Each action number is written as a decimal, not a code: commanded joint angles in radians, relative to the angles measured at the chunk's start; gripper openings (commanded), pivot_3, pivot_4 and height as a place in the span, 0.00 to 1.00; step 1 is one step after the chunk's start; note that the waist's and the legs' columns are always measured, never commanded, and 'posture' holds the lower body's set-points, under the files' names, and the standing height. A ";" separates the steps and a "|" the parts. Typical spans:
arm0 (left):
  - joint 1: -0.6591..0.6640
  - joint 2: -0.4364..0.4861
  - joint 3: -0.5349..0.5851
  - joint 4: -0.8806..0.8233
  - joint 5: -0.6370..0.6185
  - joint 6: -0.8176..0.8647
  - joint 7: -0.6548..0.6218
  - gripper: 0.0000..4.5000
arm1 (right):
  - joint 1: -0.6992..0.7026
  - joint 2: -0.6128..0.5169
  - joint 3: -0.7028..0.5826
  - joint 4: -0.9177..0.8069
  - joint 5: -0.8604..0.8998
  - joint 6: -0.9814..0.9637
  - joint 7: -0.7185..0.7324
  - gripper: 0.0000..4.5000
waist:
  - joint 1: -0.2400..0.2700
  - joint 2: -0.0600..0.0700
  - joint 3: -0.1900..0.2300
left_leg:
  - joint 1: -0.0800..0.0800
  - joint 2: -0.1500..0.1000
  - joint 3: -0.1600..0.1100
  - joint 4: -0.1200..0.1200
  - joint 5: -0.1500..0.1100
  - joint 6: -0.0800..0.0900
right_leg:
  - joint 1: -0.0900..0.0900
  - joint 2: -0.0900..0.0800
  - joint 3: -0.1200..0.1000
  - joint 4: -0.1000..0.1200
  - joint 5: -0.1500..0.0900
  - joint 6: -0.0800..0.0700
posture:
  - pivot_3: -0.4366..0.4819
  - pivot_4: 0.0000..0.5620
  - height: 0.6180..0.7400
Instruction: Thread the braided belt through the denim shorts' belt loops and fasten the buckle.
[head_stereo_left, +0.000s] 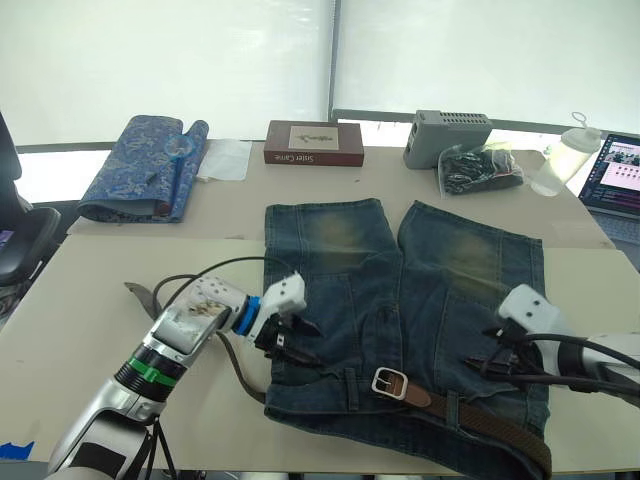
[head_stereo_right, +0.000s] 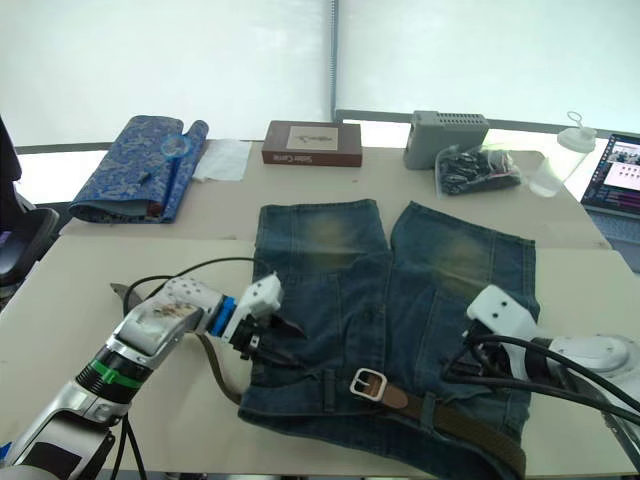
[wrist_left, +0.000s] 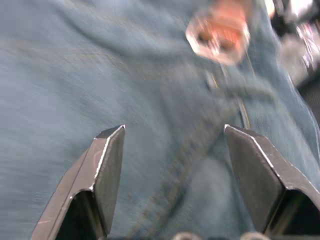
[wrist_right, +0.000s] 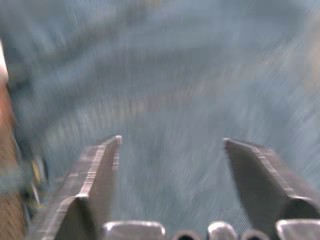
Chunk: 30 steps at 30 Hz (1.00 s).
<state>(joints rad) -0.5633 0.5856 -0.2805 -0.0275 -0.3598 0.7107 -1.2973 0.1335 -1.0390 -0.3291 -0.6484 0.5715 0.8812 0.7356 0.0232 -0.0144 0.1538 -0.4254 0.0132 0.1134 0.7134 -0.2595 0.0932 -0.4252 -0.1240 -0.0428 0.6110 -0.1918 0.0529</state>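
The denim shorts (head_stereo_left: 400, 300) lie flat on the table with the waistband nearest me. The braided belt (head_stereo_left: 500, 428) runs along the waistband, under a belt loop (head_stereo_left: 452, 408) on the right side. Its silver buckle (head_stereo_left: 388, 382) rests near the middle of the waistband, by another belt loop (head_stereo_left: 351, 383). The belt's other end trails off the shorts' left edge (head_stereo_left: 238, 368) onto the table. My left gripper (head_stereo_left: 295, 340) is open just above the shorts' left hip, with the buckle (wrist_left: 218, 35) ahead of it. My right gripper (head_stereo_left: 482, 362) is open over the right hip, holding nothing.
At the back of the table lie a blue patterned fabric roll (head_stereo_left: 140, 165), a brown book (head_stereo_left: 314, 143), a grey box (head_stereo_left: 447, 135), a bag of black cables (head_stereo_left: 480, 167), a clear bottle (head_stereo_left: 565, 155) and a laptop (head_stereo_left: 615, 175). The table's front edge runs just below the waistband.
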 joint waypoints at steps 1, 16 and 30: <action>0.016 0.027 0.193 -0.034 -0.095 0.091 0.095 0.74 | -0.026 0.103 -0.046 -0.143 0.034 -0.116 -0.033 0.85 | -0.004 0.000 0.000 | 0.000 0.000 0.000 0.000 0.000 0.000 | 0.000 0.000 0.000 0.000 0.000 0.000 | 0.48 0.27 1.00; 0.189 0.084 0.765 -0.111 -0.140 0.397 0.671 0.98 | -0.312 0.305 0.339 -0.100 0.057 -0.151 -0.084 1.00 | -0.021 -0.006 0.004 | 0.002 0.001 0.000 -0.003 0.003 -0.011 | -0.001 0.000 -0.001 0.000 0.001 -0.004 | 0.48 0.27 1.00; 0.401 0.066 1.037 -0.363 -0.175 0.745 0.885 0.98 | -0.335 0.340 0.435 0.003 -0.036 -0.410 0.150 1.00 | -0.012 -0.008 0.005 | 0.004 0.001 -0.001 -0.004 0.001 -0.028 | -0.004 0.001 -0.004 0.001 0.000 -0.010 | 0.48 0.27 1.00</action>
<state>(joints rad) -0.1556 0.6417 0.7289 -0.3575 -0.5304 1.4312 -0.4247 -0.1786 -0.7085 0.1046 -0.6388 0.5427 0.5006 0.8752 0.0114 -0.0223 0.1586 -0.4212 0.0143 0.1120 0.7088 -0.2585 0.0650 -0.4298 -0.1233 -0.0471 0.6126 -0.1917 0.0430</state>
